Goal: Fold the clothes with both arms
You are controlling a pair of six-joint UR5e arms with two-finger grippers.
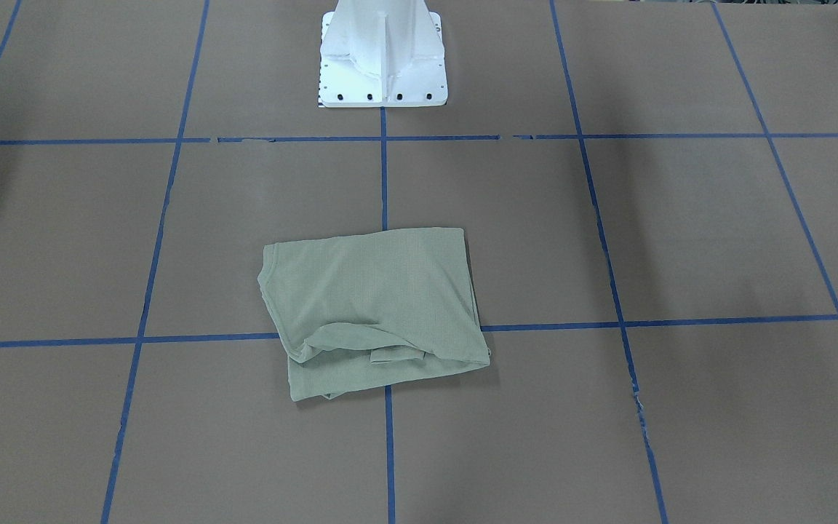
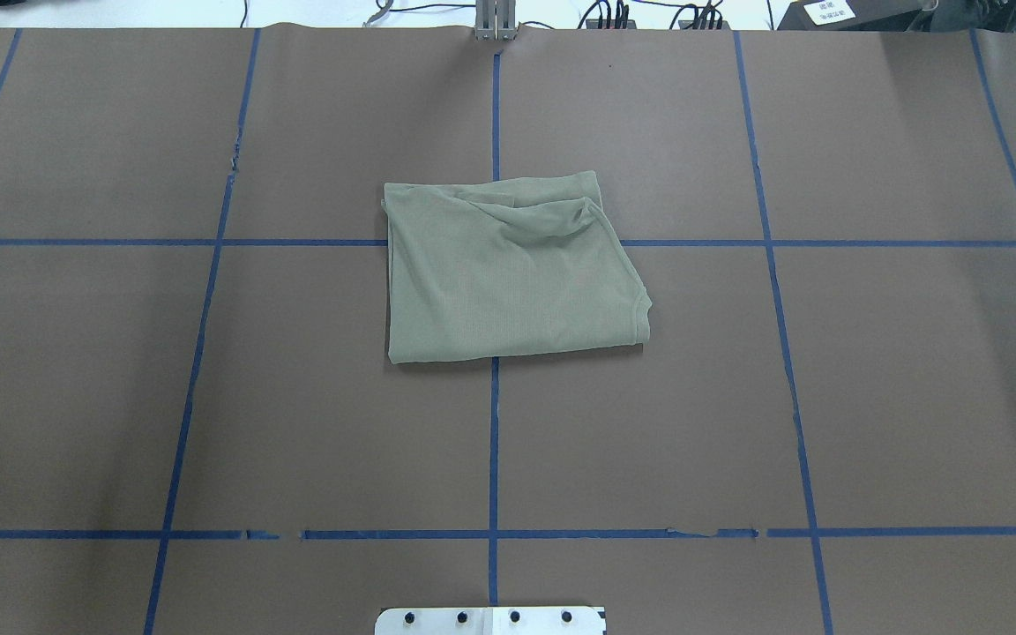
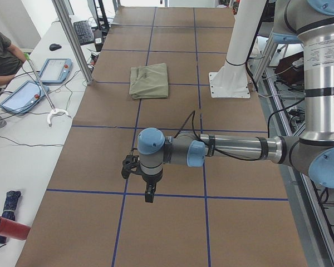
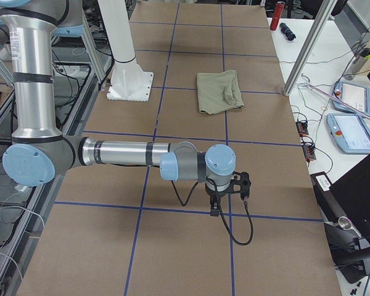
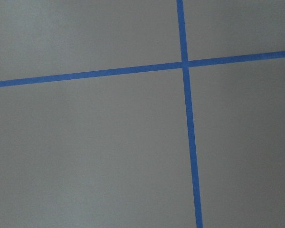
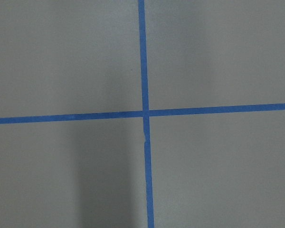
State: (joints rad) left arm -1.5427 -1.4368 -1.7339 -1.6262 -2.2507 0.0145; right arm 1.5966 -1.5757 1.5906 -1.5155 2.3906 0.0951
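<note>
Smoothing the rumpled far edge of the shirt [image 2: 508, 273] looks your last touch; left arm [image 3: 234, 147] and right arm [image 4: 123, 153] hang well away, and their jaws' opening I cannot tell.

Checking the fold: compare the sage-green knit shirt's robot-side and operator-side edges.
The shirt's robot-side edge lies straight and flat; the operator-side edge is puckered by a loose fold. Layers line up at the robot-side edge; a lower layer sticks out at the operator-side edge. Both lie on the brown table.
</note>
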